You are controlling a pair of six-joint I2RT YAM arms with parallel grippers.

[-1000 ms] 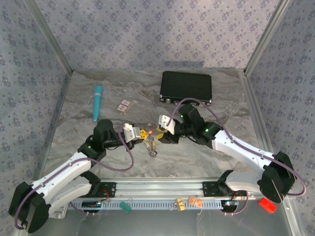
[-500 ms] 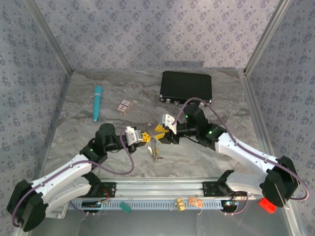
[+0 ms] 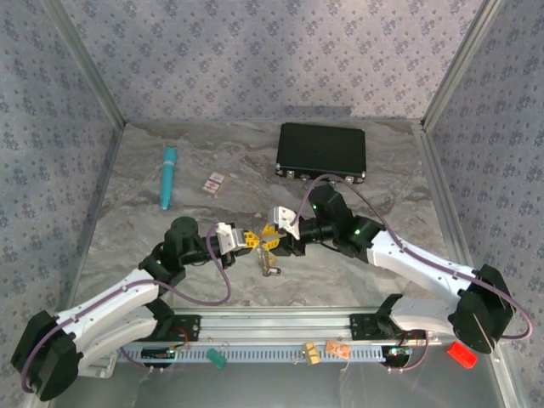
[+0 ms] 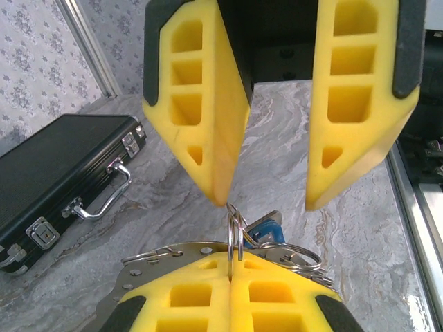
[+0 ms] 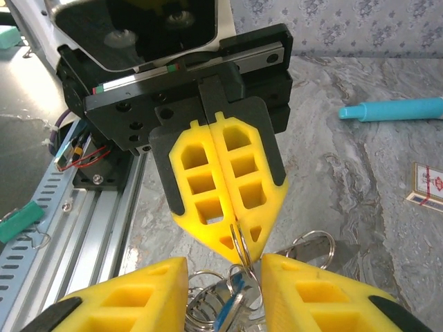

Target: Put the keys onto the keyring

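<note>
My table (image 3: 127, 212) is grey with swirly lines like stone. The walls (image 3: 255, 51) around it have pale paper with little flower shapes. At the back of the table lies a black case (image 3: 321, 151), flat and closed, with a silver handle (image 4: 104, 195) on its front. To the left of it sits a small card (image 3: 215, 182), and further left a blue-green pen (image 3: 168, 176). The two arms meet in the middle of the table, near the front. The left gripper (image 3: 251, 240) has its yellow fingers (image 4: 194, 297) pressed tight together on the keyring (image 4: 235, 229) - a thin, shiny silver wire ring that stands up on its edge right where the two fingers meet. The right gripper (image 3: 274, 234) faces it from the other side. Its fingers (image 5: 318, 294) are apart, and the top of the ring pokes into the gap between them. One of the tips is just beside the wire, but I cannot tell if it touches. Below the ring hang more silver loops and the keys (image 3: 270, 259), all in one bunch - I can pick out one with a blue head (image 4: 266, 227). The bunch hangs under the two grippers, and I cannot tell if its bottom rests on the table.
</note>
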